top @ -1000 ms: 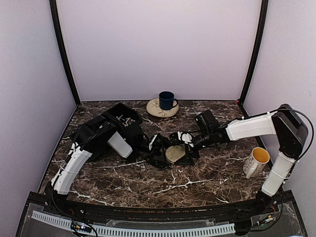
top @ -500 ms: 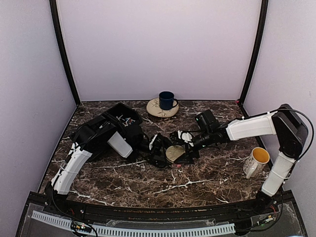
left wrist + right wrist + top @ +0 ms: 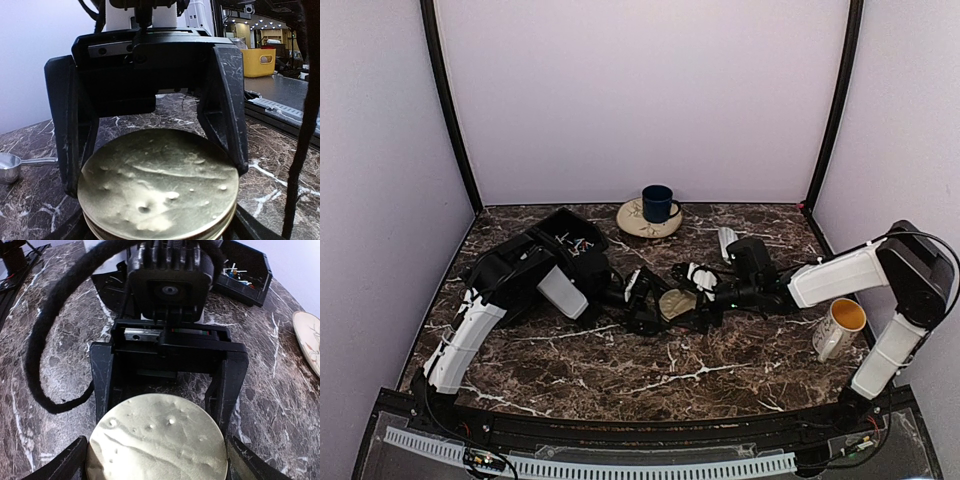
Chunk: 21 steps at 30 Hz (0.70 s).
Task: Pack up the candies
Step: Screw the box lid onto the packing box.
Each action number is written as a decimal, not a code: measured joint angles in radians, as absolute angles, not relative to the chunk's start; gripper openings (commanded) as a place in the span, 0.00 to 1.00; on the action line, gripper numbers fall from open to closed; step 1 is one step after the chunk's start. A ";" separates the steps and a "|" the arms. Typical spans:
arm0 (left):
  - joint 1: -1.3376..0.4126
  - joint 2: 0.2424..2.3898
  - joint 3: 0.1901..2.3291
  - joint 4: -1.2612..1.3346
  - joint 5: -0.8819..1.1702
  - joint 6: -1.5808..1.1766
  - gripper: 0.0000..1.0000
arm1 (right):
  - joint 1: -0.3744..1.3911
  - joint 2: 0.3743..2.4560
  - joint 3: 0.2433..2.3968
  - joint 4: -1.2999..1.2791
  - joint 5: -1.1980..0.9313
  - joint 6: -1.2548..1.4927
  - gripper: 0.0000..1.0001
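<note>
Table (image 3: 620, 372): dark brown marble, white veining. Lid (image 3: 160, 185): dull gold, dimpled, faint pale streaks. Tray (image 3: 563, 222): black. Candies (image 3: 235, 273) inside it: tiny specks of blue, white and red, too small to sort further. Mug (image 3: 657, 203) at back: dark navy. Plate (image 3: 632, 222) under it: cream, thin brownish sprig pattern. Second mug (image 3: 840, 325): white outside, yellow inside. Arms (image 3: 470, 335): white shells, black joints and cables. Scoop (image 3: 10, 166): shiny silver. Walls (image 3: 640, 90): plain pale lilac, black corner posts. Bin (image 3: 257, 61) in background: bright yellow.
</note>
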State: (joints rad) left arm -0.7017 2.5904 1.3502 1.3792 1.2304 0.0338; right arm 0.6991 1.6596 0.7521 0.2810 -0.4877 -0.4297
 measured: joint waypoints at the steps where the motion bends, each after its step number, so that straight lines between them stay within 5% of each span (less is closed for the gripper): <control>1: -0.700 2.590 1.349 1.380 1.226 0.036 0.70 | 0.707 1.655 0.739 0.304 -0.465 -0.410 0.85; 21: -0.688 2.582 1.324 1.402 1.168 0.044 0.70 | 0.927 1.674 0.690 0.503 0.133 -0.076 0.97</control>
State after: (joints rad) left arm -0.6876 2.5824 1.3239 1.4017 1.1679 0.0437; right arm 0.9268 1.6745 0.6899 0.5026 0.1326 -0.0765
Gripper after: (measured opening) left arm 0.820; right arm 0.951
